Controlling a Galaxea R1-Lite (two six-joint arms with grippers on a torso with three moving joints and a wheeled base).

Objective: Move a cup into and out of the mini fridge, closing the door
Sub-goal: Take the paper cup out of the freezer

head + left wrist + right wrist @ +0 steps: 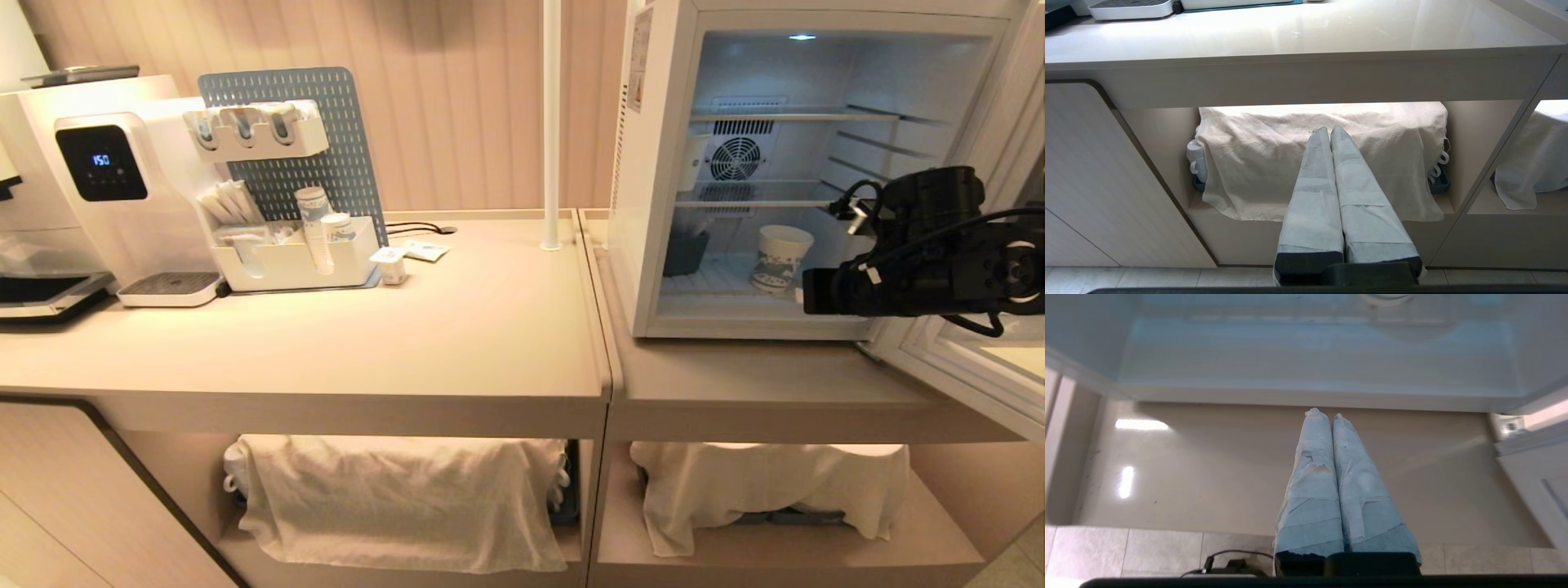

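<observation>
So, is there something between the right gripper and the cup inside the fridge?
Nothing visible. The door is swung open, and the cup stands alone on the mini fridge floor, apart from a dark tub at the back. The right gripper, shut, is outside the opening.

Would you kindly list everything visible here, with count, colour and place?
Boxy white mini fridge: one, on the right counter, interior lit.
Pale grey-framed fridge door: one, swung open at far right.
Small white paper cup with blue marks: one, on the fridge floor.
White water dispenser with black display: one, left counter.
Blue pegboard: one, behind a white organiser tray.
Stack of blue-patterned paper cups: one, in the tray.
Tiny white creamer tub: one, beside the tray.
Cream cloths: two, draped on the lower shelves.
Right pincer: shut, empty, over the counter before the fridge.
Left pincer: shut, parked low, facing the left cloth.
</observation>
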